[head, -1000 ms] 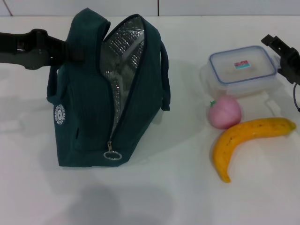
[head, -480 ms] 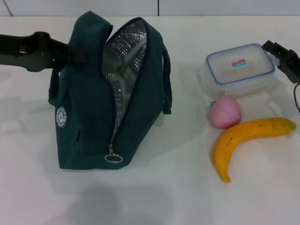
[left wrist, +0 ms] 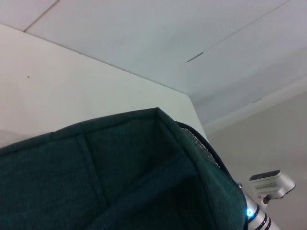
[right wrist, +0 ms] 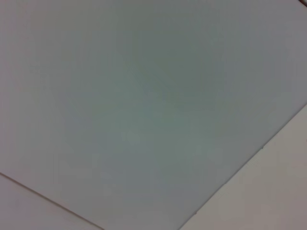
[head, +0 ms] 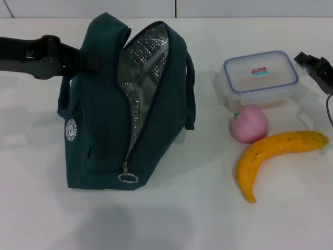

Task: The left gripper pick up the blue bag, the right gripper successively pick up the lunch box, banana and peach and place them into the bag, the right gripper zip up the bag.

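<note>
The blue bag (head: 104, 130) stands upright on the white table (head: 182, 219), its mouth unzipped and its silver lining (head: 145, 67) showing. A ring zipper pull (head: 128, 178) hangs low on its front. My left gripper (head: 88, 60) reaches in from the left and holds the bag's upper left side; the bag's fabric fills the lower part of the left wrist view (left wrist: 96, 182). The lunch box (head: 260, 78) lies at the back right, the peach (head: 250, 124) just in front of it, and the banana (head: 270, 153) in front of the peach. My right gripper (head: 314, 66) is at the lunch box's right end.
The right arm's cable (head: 329, 109) hangs at the table's right edge. A wall with a vertical seam (head: 175, 8) runs behind the table. The right wrist view shows the wall with a seam and the table's edge.
The bag has shifted a little to the right with my left arm. The lunch box has slid slightly left, and my right gripper has closed further beside it.
</note>
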You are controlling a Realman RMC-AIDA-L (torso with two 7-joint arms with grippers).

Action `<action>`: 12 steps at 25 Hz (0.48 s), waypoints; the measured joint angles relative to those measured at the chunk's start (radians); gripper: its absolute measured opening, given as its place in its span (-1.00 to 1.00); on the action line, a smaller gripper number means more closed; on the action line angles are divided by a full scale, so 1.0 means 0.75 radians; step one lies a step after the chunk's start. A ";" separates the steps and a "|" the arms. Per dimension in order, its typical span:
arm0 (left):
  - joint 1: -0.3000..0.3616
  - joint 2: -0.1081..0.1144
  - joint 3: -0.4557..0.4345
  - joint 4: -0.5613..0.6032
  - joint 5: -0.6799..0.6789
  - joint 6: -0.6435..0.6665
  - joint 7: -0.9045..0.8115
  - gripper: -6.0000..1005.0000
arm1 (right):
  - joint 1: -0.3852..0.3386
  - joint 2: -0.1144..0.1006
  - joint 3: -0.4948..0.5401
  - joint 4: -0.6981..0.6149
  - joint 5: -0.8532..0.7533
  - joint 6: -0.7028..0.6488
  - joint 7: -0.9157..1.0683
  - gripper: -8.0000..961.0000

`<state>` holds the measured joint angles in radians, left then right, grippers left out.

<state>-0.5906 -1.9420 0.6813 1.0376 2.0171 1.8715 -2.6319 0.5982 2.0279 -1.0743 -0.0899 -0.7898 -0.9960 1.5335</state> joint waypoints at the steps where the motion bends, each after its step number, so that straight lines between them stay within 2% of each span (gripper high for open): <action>1: -0.002 0.000 0.000 -0.001 0.000 0.000 0.001 -0.91 | 0.000 0.000 -0.001 0.001 0.000 0.000 -0.005 -0.61; 5: -0.009 -0.001 0.000 -0.001 0.000 0.000 0.003 -0.91 | -0.005 0.000 -0.001 0.001 0.000 -0.009 -0.019 -0.78; 12: -0.012 -0.005 0.004 -0.003 0.000 0.001 0.005 -0.91 | -0.015 0.000 0.004 0.001 -0.001 -0.066 -0.063 -0.79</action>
<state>-0.5999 -1.9459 0.6847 1.0356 2.0171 1.8725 -2.6281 0.5871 2.0279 -1.0714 -0.0892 -0.7906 -1.0457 1.4861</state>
